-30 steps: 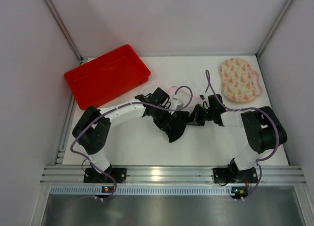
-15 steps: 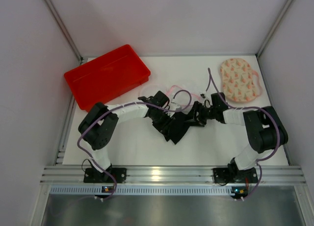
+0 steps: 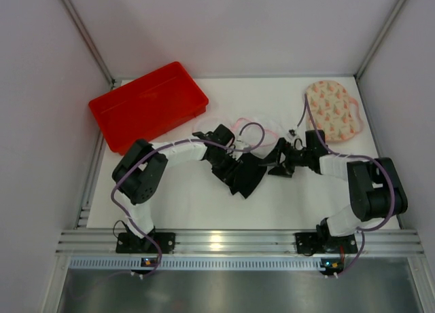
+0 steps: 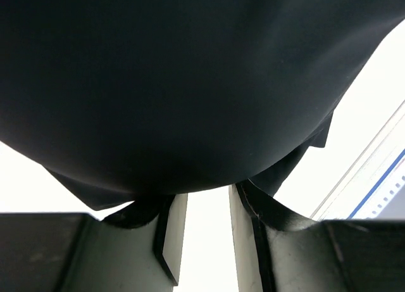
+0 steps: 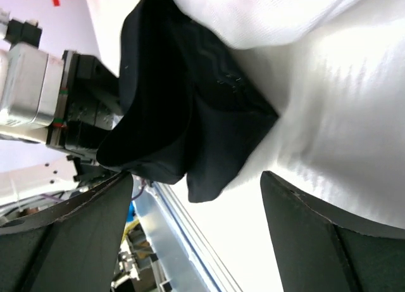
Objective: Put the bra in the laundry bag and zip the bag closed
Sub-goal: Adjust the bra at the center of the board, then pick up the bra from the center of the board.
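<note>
The black bra (image 3: pixel 248 178) lies at the table's middle, bunched under my left gripper (image 3: pixel 234 165). In the left wrist view the bra (image 4: pixel 190 83) fills the top and covers the fingertips; the left gripper (image 4: pixel 202 200) is part open at its edge, with a narrow gap lower down. The laundry bag (image 5: pixel 285 16) is white mesh draped over the bra's far end (image 5: pixel 190 114); its faint pink edging (image 3: pixel 238 122) shows behind the grippers. My right gripper (image 3: pixel 277 162) stands open just right of the bra. Nothing sits between its fingers (image 5: pixel 304 235).
A red tray (image 3: pixel 146 106) sits at the back left. A peach patterned fabric piece with pink trim (image 3: pixel 331 111) lies at the back right. Enclosure walls close in both sides, and a metal rail (image 3: pixel 217 242) runs along the front edge.
My right gripper has opened, let go of the bra and drawn back to the right. The left gripper has shifted slightly and is still part open.
</note>
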